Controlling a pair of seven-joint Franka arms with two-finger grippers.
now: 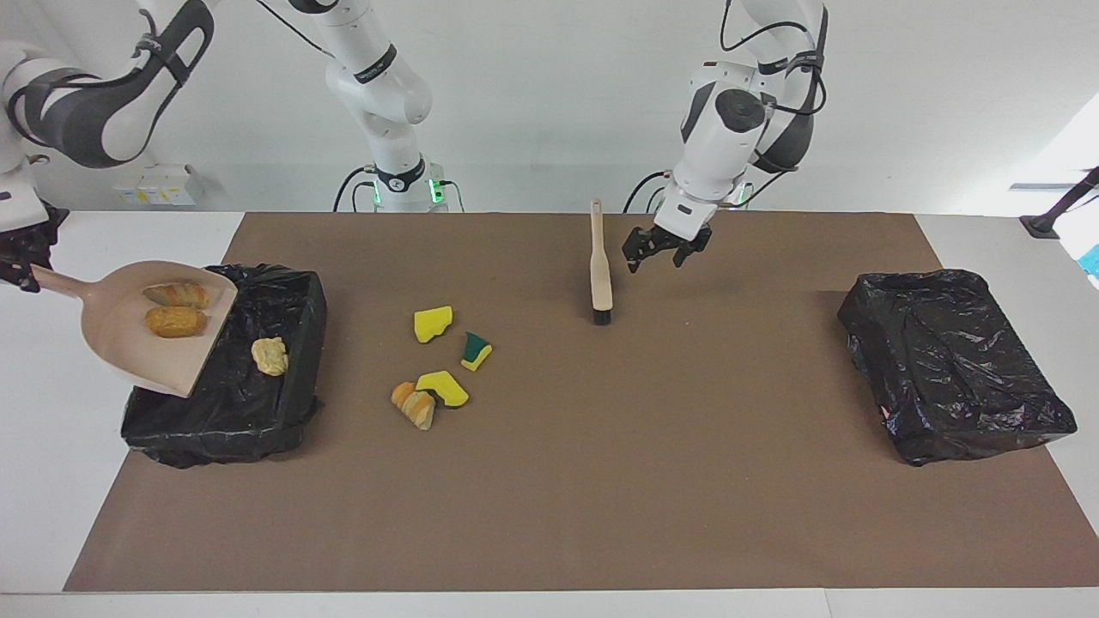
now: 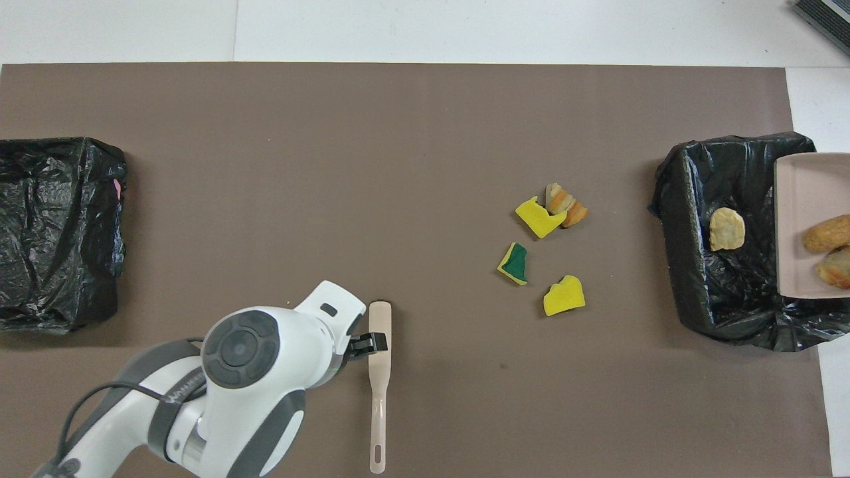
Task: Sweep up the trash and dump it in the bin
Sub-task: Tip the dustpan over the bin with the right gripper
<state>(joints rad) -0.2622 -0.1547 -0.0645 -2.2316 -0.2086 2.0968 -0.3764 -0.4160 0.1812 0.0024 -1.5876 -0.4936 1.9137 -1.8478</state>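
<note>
While I watch, right end effector (image 1: 19,257) clamped on dustpan (image 1: 129,330) handle over bin (image 1: 283,403), left end effector (image 1: 665,249) spread apart beside brush (image 1: 599,270), four scraps (image 1: 434,324) on counter (image 1: 601,481).

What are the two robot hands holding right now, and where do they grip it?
The right gripper holds the dustpan by its handle end. The left gripper is open, holding nothing.

A brown mat (image 1: 601,446) covers the table. The right gripper (image 1: 19,257), closed on the handle, holds a beige dustpan (image 1: 129,335) with two bread lumps (image 1: 176,309) tilted over a black bin (image 1: 232,403); one lump (image 1: 270,355) lies inside. Four scraps (image 1: 438,365) sit nearby. The left gripper (image 1: 665,249), fingers spread, hangs beside a brush (image 1: 600,266). A second bin (image 1: 949,360) sits at the left arm's end.
</note>
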